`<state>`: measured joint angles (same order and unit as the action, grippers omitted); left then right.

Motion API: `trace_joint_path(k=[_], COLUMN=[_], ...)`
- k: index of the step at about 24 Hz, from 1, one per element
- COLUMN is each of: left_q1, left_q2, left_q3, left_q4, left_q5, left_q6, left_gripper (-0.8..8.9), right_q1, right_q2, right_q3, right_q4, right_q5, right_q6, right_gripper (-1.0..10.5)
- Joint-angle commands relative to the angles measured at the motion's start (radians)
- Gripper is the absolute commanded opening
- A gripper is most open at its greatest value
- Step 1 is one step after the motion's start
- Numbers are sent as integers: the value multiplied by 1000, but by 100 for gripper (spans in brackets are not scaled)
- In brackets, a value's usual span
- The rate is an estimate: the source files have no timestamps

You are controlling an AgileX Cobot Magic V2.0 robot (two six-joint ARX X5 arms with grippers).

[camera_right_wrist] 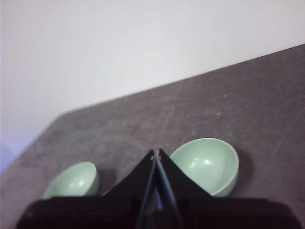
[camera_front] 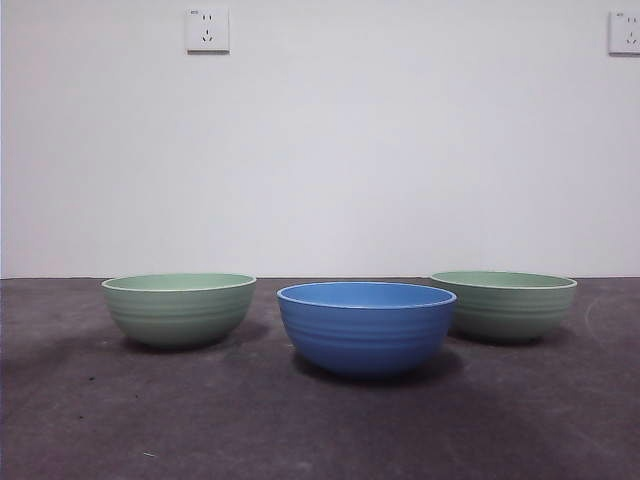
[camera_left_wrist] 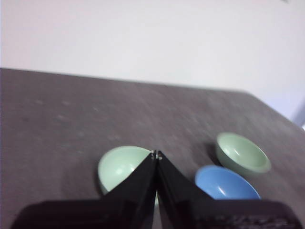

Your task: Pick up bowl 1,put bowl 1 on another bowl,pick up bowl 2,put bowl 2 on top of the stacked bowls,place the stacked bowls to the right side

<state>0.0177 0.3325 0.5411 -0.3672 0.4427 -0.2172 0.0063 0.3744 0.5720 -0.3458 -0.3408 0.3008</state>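
Open gaps separate blue bowl [camera_front: 366, 326] from both green bowls [camera_front: 180, 309].

A: How do the three bowls sit on the desk [camera_front: 80, 420]?
B: Apart, none stacked. Another bowl [camera_front: 366, 327] stands in the middle, nearest the front.
A: And the other two?
B: Farther back: the left bowl [camera_front: 179, 309] on one side, the right bowl [camera_front: 504, 304] on the other, partly behind the middle one.
A: Behind them?
B: A wall [camera_front: 320, 150] with two sockets [camera_front: 207, 30].

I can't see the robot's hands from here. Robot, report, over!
Left gripper shut, empty, above table. Right gripper same. Blue bowl and two green bowls standing apart, unstacked. Nothing in the way.
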Motion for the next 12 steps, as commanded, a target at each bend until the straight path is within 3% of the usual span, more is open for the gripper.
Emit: trace_joint_path(k=[1,5,8,12], left_q1=[3,3,3,1], left_q2=[80,186,254,324], left_q3=[84,206,293,397], left_q4=[-66,-187,-288,-438], left_q5=[79,189,250,298], left_q6=[118,220,293,381], left_gripper=[-7,-7,-7,-8], right_q1=[3,3,8,33], right_q2=[87,217,303,388], right_q3=[130,303,411,526], right_q4=[-115,-300,-421,-578], right_q5=[-2,-38,-83,-83], right_q6=[-156,-276,-335,-399], right_gripper=[-12,-12,-12,-12])
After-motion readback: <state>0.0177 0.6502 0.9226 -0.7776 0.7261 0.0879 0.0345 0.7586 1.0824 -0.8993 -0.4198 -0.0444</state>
